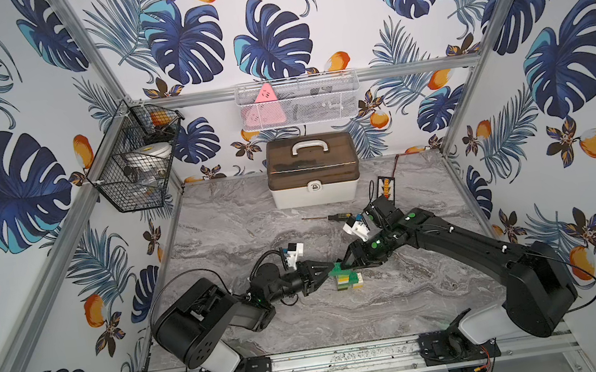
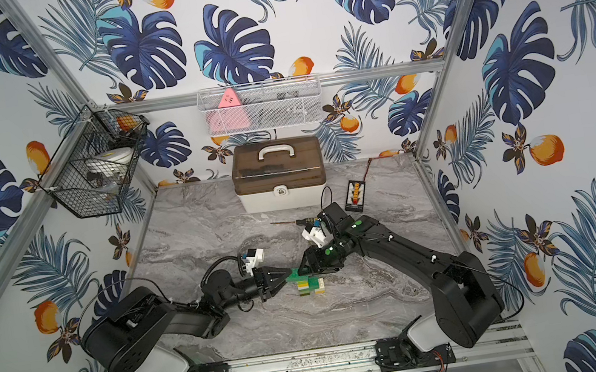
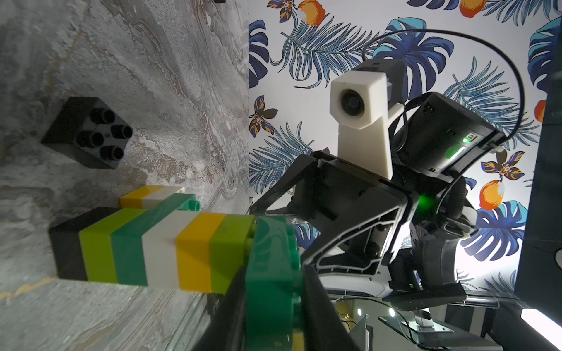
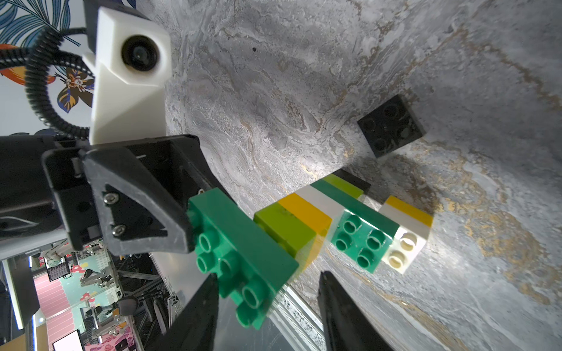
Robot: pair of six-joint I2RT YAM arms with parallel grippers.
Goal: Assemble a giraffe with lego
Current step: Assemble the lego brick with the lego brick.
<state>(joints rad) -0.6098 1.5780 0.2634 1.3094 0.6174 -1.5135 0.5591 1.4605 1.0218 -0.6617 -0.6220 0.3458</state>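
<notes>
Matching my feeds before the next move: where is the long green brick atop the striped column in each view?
Both top views: long green brick, lower middle.
Left wrist: bottom centre.
Right wrist: lower centre, studs showing.
Shared landmark: the striped column joined to it.

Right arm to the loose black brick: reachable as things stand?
Likely yes, after backing off. The black brick lies alone on the table, apart from the giraffe, but the right gripper, open, straddles the giraffe's top green brick, which the left gripper grips.
</notes>
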